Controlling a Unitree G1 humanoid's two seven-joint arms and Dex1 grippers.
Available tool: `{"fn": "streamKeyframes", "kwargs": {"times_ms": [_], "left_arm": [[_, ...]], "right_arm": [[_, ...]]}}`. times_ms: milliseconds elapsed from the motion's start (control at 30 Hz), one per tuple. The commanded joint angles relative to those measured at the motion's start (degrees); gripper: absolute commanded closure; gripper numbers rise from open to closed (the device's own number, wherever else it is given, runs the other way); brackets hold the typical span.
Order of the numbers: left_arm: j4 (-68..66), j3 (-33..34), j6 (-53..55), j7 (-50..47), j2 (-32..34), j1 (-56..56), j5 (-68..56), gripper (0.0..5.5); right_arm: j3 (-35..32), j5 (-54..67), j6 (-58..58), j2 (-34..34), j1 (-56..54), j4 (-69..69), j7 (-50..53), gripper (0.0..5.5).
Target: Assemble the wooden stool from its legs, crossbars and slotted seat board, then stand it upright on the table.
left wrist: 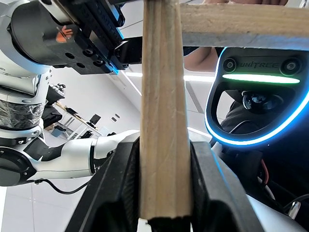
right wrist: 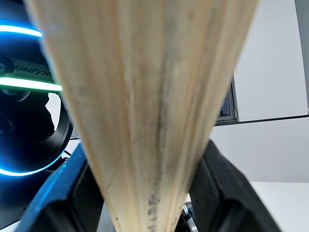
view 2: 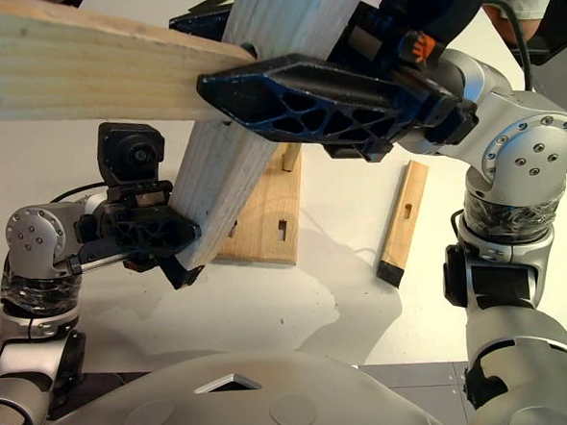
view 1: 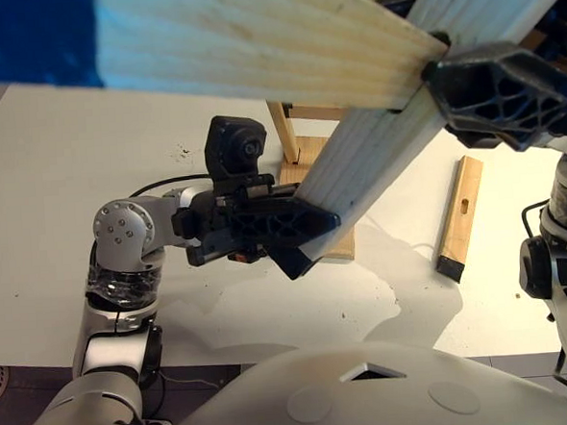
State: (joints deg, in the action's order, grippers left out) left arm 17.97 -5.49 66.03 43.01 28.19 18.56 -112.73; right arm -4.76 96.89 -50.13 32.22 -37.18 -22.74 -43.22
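Held aloft and slanted over the seat board (view 2: 261, 238) on the table (view 1: 61, 188): the leg (view 1: 376, 159), low end at 7 o'clock, high end at 1 o'clock. Clamped at the low end by the closed fingers of the left gripper (view 1: 304, 229). Clamped higher up, seemingly, by the closed fingers of the right gripper (view 2: 247, 88), just beside where the crossbar (view 1: 254, 41) butts in from 9 o'clock. Could lever that crossbar loose and drop it if one wrist twists against the other. Could also slip at the low end, gripped so near the tip. Lying at 3 o'clock of the board: a loose bar (view 2: 404, 220).
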Motion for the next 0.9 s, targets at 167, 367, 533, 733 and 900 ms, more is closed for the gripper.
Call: {"fn": "streamKeyframes", "kwargs": {"times_ms": [167, 367, 533, 733, 900], "left_arm": [[-0.9, -3.0, -1.3, -7.0, 0.5, 0.8, -0.3, 3.84], [-5.8, -1.7, -1.4, -10.3, 4.8, -2.4, 8.3, 2.87], [-14.1, 2.9, -5.9, -4.5, 8.3, -5.2, 23.4, 2.14], [-20.7, 5.8, -14.6, 1.8, 9.1, -6.3, 42.3, 2.14], [-18.8, 4.5, -21.3, 4.5, 7.9, -10.3, 54.3, 2.14]], "right_arm": [[0.1, -0.3, -0.8, -0.2, 0.2, -2.2, -1.1, 3.34], [-1.6, -1.2, 0.7, 0.0, 0.5, -2.1, 0.9, 3.37], [-4.5, -3.1, 0.5, 3.0, 1.0, -2.0, 2.4, 3.47], [-7.6, -14.9, 1.6, 9.4, 4.9, -2.5, 3.8, 3.47], [-7.2, -31.2, 7.9, 9.0, 16.3, -6.8, 6.6, 3.47]]}}
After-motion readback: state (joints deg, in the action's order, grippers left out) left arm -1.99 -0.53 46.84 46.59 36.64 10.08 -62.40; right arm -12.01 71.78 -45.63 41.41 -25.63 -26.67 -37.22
